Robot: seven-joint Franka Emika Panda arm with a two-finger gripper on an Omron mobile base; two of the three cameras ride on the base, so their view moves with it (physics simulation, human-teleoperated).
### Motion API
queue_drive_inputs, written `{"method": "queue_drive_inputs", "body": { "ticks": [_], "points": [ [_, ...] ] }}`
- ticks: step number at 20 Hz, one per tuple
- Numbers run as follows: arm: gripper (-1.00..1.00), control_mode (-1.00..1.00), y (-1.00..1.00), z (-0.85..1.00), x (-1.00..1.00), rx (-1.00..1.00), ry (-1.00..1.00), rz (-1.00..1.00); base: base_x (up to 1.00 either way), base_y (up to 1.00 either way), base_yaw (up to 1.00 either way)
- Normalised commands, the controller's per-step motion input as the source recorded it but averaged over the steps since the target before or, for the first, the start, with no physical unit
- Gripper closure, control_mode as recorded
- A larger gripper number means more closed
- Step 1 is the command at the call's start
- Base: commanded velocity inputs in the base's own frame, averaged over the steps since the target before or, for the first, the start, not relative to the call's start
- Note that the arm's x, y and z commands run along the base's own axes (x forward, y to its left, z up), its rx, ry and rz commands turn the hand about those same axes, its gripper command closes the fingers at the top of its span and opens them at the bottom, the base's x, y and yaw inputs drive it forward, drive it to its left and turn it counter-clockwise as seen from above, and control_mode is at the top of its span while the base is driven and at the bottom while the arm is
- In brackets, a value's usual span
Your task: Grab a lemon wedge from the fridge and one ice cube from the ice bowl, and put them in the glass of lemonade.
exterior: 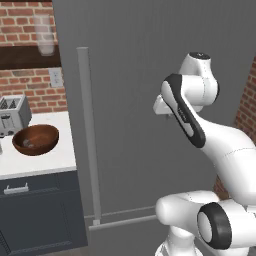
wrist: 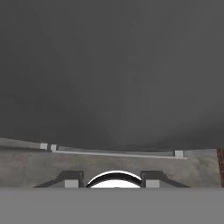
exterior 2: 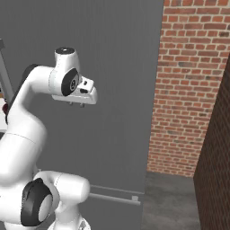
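Fridge door shut; gripper close before it, seemingly empty.

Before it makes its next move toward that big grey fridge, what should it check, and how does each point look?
1. Fridge door shut, bar handle in sight: ok.
2. Gripper holds nothing: ok, the space between its tips is bare in the hand view.
3. Gripper lined up with the handle: not ok, it hangs in front of the flat door, off to the handle's side.
4. Ice bowl on the counter beside the toaster: ok.
5. Lemon wedge inside the fridge: cannot tell, the door hides it.
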Motion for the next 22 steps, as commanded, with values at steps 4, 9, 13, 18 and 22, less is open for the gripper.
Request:
{"method": "queue_drive_inputs", "body": {
  "ticks": [4,9,13,18,22],
  "points": [
    [-1.0,-1.0,-0.02,-0.15,-0.61,0.0,0.0,-0.01,0.0,0.0,0.0],
    [-1.0,-1.0,0.0,-0.46,-0.97,0.0,0.03,0.0,0.0,0.0,0.0],
    [-1.0,-1.0,0.0,-0.35,-0.74,0.0,0.02,0.0,0.0,0.0,0.0],
    [-1.0,-1.0,-0.02,-0.1,-0.18,0.0,0.0,0.0,0.0,0.0,0.0],
    [-1.0,-1.0,0.0,-0.02,-0.07,0.0,0.0,0.0,0.0,0.0,0.0]
  ]
}}
